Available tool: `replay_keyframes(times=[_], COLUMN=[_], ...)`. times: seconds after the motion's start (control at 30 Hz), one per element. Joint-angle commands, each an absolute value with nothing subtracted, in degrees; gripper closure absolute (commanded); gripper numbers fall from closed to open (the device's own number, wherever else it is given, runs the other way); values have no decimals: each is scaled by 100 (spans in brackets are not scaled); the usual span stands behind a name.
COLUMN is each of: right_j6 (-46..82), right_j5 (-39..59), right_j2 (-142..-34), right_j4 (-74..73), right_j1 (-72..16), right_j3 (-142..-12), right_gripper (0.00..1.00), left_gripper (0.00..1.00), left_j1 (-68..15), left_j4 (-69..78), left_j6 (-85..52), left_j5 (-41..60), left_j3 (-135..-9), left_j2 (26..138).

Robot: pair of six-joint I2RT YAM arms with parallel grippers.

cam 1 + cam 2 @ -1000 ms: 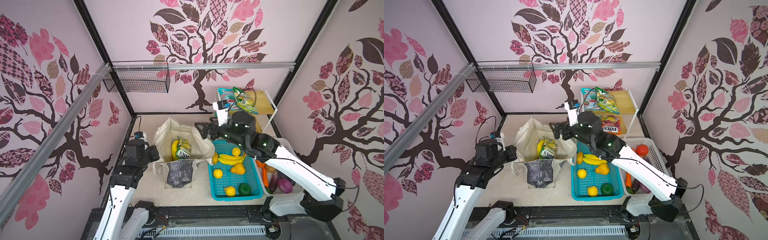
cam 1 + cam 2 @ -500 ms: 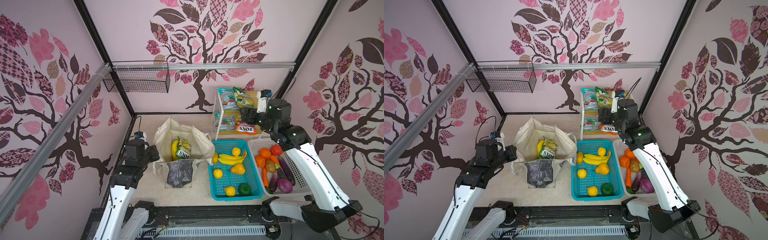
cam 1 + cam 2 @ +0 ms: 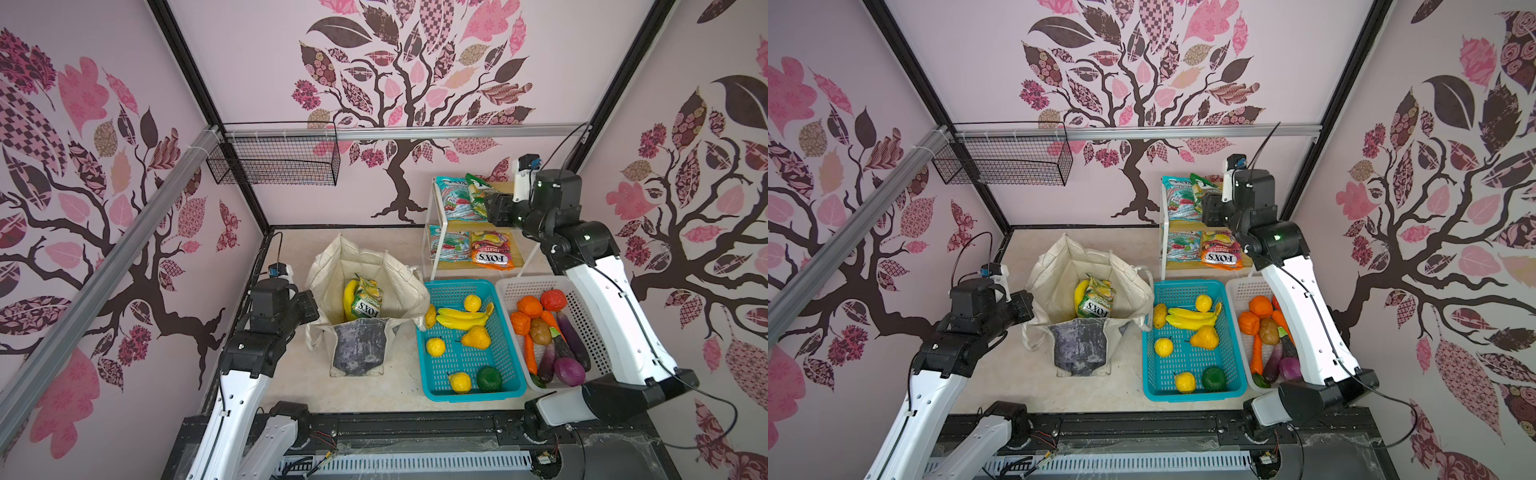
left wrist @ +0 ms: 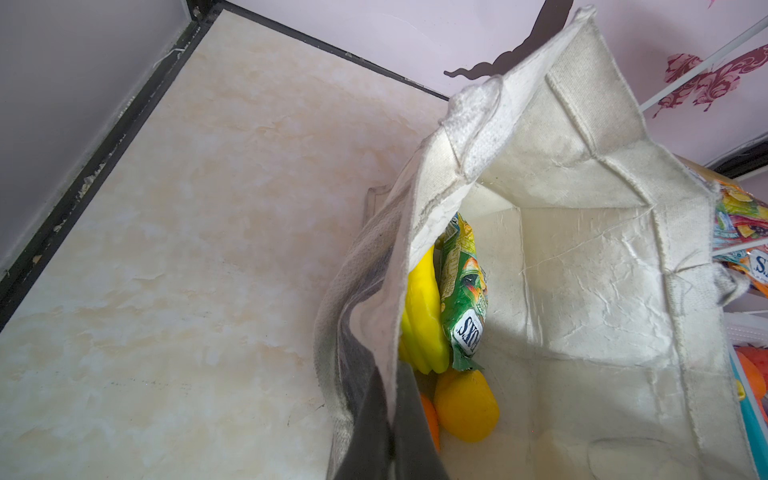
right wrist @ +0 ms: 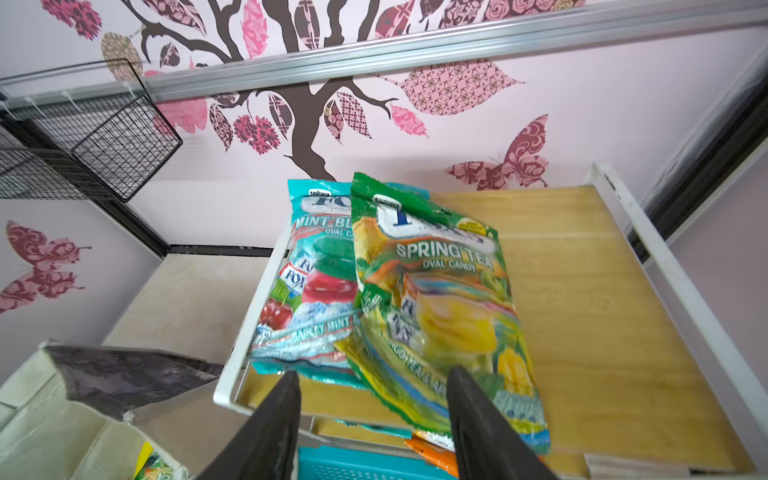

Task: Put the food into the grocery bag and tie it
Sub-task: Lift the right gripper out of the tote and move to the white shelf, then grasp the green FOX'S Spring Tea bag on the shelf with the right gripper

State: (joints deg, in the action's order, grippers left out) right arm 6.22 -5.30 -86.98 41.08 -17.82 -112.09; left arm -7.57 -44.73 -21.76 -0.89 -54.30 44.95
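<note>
The cream grocery bag (image 3: 365, 270) (image 3: 1084, 266) stands open in the middle of the floor. My left gripper (image 4: 389, 365) (image 3: 309, 305) is shut on its left rim. Inside lie yellow bananas (image 4: 424, 316), a green FOX'S packet (image 4: 463, 291), a yellow piece (image 4: 465, 409) and part of an orange piece (image 4: 430, 419). My right gripper (image 5: 372, 372) (image 3: 492, 208) is up at the shelf's top level. Its jaws stand apart on either side of the near edge of a green Spring Tea packet (image 5: 436, 291), which overlaps a teal mint packet (image 5: 311, 291).
A teal basket (image 3: 428, 365) of yellow fruit stands right of the bag, and a white basket (image 3: 505, 286) of vegetables beside it. The white shelf (image 3: 432, 249) holds more packets on its lower level (image 3: 490, 253). A black wire basket (image 3: 274, 162) hangs on the back rail.
My right arm has swung from above the bag and the teal basket back to the shelf, and its jaws have narrowed. The left arm and the bag have not moved.
</note>
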Motion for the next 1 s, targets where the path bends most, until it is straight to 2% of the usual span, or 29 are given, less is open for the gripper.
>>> replay_keyframes(times=[0.0, 0.27, 0.47, 0.63, 0.9, 0.97], right_j6=[102, -104, -242, -462, -651, -742], right_j5=[-1043, -1916, -2017, -2023, -2486, -2466], right_j2=[-9176, -9350, -8857, -9011, -8840, -8804], right_j4=[4874, 4668, 3811, 3896, 3436, 3350], right_j1=[-2118, -2478, -2529, -2523, -2531, -2526], right_j3=[-11667, -11567, -10821, -10852, -10285, -10213], right_gripper=[41, 41, 42, 43, 64, 72], left_gripper=[100, 100, 100, 100, 100, 100], left_j1=[-730, -722, -721, -721, -723, -722], left_j4=[-4407, -4421, -4427, -4429, -4426, -4425], left_j6=[-2074, -2059, -2065, -2065, -2065, -2065], left_j5=[-140, -156, -149, -149, -158, -149], left_j3=[-5341, -5349, -5350, -5340, -5342, -5346], left_j2=[4491, 4510, 4533, 4527, 4526, 4522])
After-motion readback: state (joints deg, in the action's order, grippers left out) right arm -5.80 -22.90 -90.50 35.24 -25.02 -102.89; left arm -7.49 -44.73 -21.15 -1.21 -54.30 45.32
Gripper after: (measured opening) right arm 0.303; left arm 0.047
